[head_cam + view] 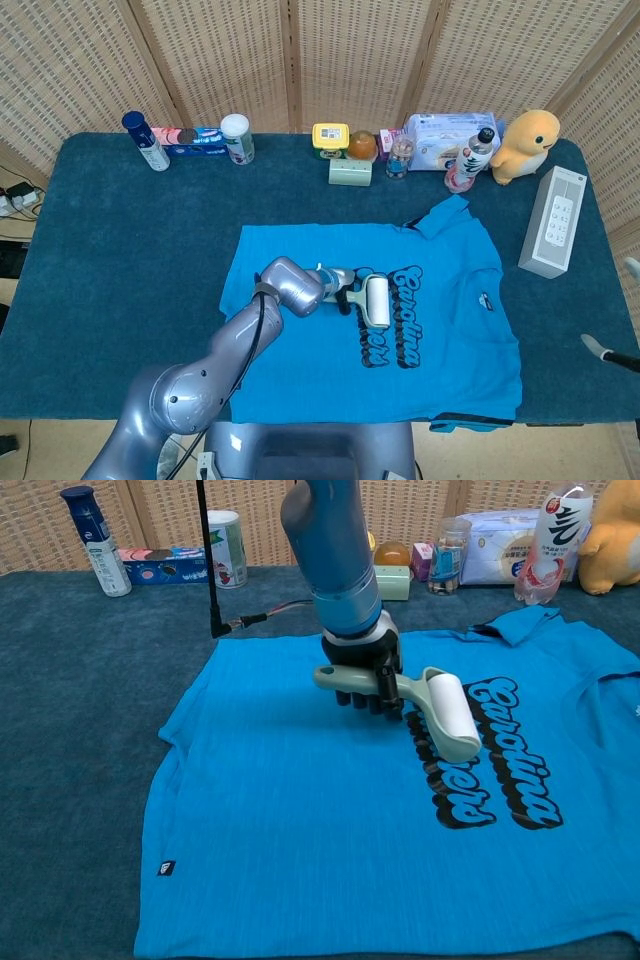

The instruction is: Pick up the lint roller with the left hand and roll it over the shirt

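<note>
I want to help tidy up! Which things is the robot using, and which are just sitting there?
Using:
left hand
lint roller
blue shirt

Just sitting there:
orange plush toy
white box
wipes pack
spray can

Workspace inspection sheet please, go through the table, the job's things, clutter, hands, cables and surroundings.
Surface: table covered in dark blue cloth.
Job's things: blue shirt spread flat, print facing up; lint roller over the print, held by its handle.
Clutter: bottles, boxes and jars along the far edge; wipes pack; orange plush toy; white box at the right edge.
Hands: left hand grips the roller handle, fingers curled under it; right hand nothing seen.
Cables: black cable running to the left arm's wrist; power strip off the table's left.
Surroundings: wicker screen behind the table.
</note>
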Tool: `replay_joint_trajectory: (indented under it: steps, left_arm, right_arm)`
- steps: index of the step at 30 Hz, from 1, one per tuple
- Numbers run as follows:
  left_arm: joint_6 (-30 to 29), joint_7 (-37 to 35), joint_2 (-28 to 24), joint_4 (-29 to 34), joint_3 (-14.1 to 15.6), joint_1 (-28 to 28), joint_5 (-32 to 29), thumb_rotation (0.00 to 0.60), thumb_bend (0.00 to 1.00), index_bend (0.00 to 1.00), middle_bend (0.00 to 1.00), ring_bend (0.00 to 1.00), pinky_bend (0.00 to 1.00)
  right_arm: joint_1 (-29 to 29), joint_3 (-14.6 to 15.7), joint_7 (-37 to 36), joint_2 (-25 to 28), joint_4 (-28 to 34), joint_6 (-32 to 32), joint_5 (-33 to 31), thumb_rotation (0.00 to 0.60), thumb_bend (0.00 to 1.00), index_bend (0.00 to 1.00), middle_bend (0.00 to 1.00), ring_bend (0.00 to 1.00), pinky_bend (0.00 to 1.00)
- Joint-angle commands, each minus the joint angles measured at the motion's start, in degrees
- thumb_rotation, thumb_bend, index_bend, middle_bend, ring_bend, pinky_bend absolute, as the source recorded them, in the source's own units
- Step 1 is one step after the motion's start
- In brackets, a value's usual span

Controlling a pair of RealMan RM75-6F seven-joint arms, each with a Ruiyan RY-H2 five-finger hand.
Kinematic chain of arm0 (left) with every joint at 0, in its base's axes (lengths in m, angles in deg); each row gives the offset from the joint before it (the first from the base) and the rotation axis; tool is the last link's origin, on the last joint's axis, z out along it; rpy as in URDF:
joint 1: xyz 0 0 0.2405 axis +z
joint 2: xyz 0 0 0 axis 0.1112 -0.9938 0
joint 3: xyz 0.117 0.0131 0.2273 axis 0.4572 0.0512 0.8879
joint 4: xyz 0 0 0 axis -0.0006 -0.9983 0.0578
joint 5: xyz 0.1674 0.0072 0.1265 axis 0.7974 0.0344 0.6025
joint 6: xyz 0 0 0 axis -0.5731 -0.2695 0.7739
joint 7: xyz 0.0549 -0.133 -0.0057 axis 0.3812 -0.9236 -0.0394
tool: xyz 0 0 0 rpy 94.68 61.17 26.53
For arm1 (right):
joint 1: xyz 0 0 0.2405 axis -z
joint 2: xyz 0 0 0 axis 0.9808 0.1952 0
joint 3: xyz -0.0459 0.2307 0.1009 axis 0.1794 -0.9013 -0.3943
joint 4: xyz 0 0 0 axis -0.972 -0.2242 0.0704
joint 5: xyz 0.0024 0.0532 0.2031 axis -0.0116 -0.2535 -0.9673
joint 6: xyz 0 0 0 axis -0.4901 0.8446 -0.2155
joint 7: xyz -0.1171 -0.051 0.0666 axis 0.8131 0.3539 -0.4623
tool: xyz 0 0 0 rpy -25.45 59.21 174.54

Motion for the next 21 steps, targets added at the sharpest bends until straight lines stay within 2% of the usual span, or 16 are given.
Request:
replay_joint_trajectory:
  steps: [1, 21]
  left_arm:
    - [1.1, 0.8, 0.2, -0.5, 0.2, 0.4, 1.0, 0.6, 0.82, 0.97, 1.0, 0.97, 1.0]
    - [4.7, 1.2, -5.3, 4.1, 2.8, 5.9, 5.4, 0.6, 0.82, 0.97, 1.0, 0.97, 1.0]
  right_arm:
    - [0.1, 0.0, 0.3, 0.0, 0.1, -0.2, 0.1, 0.6, 0.0, 0.06, 0.0, 0.0, 0.0]
    - [0.1, 0.1, 2.1, -0.3, 0.8, -0.7, 0.1, 0.6, 0.0, 0.06, 0.0, 0.0, 0.0]
